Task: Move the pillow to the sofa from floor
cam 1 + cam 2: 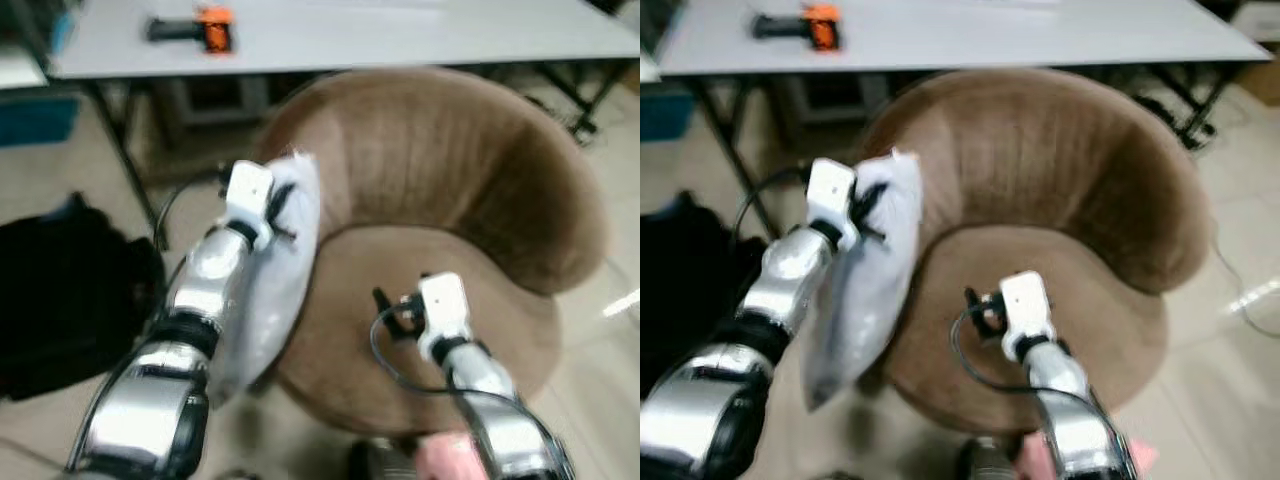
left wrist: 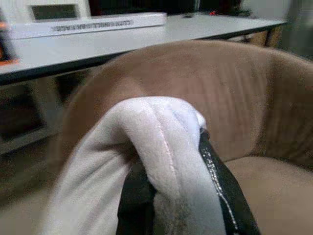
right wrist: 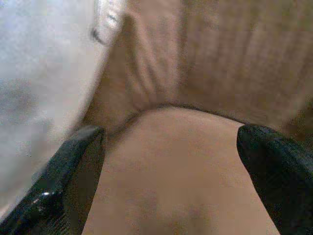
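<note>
A white pillow (image 1: 278,280) hangs from my left gripper (image 1: 283,212), which is shut on its top edge. It dangles at the left rim of a round brown armchair (image 1: 450,180), partly over the seat (image 1: 400,330). In the left wrist view the pillow's folded edge (image 2: 161,147) is pinched between the black fingers (image 2: 220,186). My right gripper (image 1: 392,308) hovers open low over the seat's front; its two fingertips (image 3: 73,166) stand wide apart with nothing between them, and the pillow (image 3: 39,73) hangs beside it.
A grey table (image 1: 400,35) stands behind the chair with an orange and black tool (image 1: 195,28) on it. A black bag (image 1: 60,290) lies on the floor to the left. A table leg (image 1: 125,160) runs down beside it.
</note>
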Controlling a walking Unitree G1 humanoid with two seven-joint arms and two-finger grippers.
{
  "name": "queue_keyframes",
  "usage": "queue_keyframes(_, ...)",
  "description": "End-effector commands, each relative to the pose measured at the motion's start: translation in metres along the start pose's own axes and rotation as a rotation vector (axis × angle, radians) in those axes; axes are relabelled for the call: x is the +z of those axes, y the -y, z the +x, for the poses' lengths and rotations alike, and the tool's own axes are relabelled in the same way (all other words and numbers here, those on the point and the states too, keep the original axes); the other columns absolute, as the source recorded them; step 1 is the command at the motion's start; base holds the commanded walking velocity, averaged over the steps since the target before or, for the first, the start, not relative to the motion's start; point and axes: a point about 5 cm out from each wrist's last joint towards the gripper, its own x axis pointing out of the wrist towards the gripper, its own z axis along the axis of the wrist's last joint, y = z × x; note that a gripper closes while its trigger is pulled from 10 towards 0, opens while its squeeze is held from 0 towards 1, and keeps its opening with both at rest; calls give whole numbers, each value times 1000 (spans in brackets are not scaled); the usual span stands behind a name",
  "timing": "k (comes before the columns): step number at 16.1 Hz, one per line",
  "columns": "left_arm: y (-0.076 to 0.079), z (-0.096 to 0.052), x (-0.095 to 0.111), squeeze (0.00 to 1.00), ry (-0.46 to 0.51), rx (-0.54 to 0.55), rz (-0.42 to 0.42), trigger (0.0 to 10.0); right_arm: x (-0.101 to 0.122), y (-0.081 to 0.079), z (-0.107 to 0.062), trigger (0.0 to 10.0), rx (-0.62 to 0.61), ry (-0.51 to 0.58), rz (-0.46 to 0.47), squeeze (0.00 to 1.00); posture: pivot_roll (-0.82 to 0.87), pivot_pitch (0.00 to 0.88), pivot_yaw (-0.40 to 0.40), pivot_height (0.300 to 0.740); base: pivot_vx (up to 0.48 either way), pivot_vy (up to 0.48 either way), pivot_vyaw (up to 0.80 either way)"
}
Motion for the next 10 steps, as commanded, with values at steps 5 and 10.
queue_keyframes(5,-3,-1,0,0,-9,5,19,0,0,-1,0,10000,-5,-2,6,0,-144,109,-53,740,175,-226,0)
queue_keyframes(10,-37,6,25,0,-17,43,130,0,-1,-7,0,10000,4,-3,16,0,-140,93,-31,740,0,0,0)
